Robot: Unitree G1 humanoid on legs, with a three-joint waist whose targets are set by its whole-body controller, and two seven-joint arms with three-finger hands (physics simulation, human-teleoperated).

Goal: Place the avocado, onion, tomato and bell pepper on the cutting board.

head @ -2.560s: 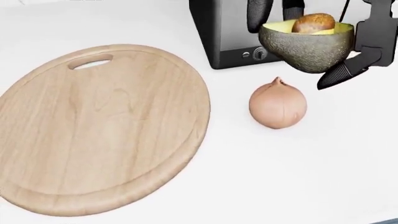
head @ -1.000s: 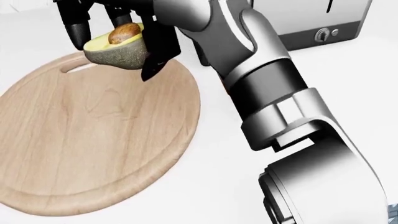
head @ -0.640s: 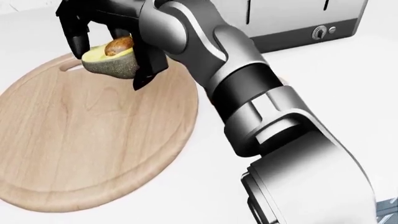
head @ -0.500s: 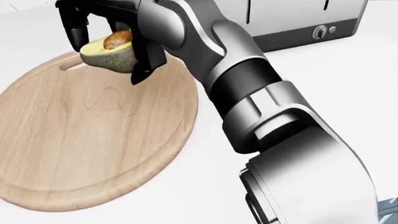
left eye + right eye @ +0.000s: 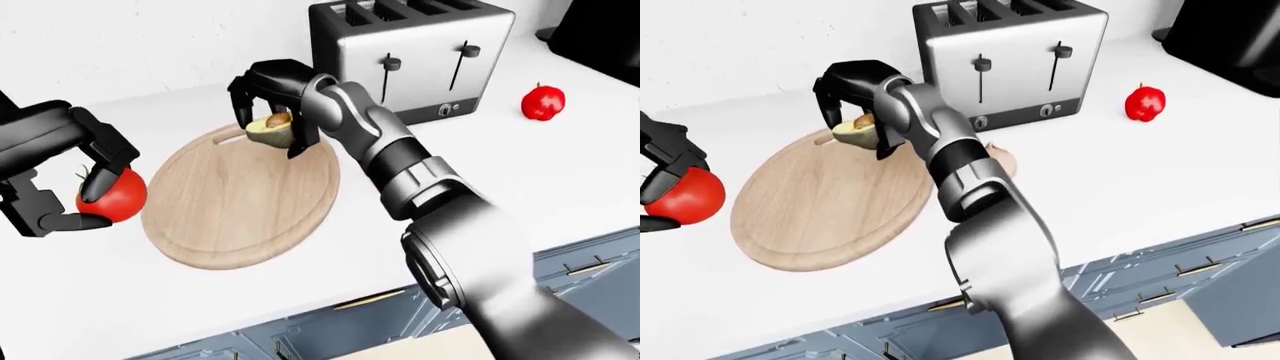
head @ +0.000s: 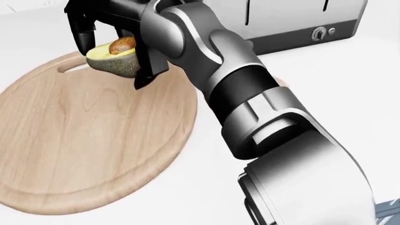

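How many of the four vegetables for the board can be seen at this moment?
4. The avocado is in the right hand over the cutting board; the tomato is in the left hand; the bell pepper lies right of the toaster; the onion barely peeks from behind the right arm.

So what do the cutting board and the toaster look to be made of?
Cutting board: likely pale wood with a matte finish, since grain lines run across it and it has a routed rim groove. Toaster: apparently brushed metal, silver and softly reflective, with a darker base band.
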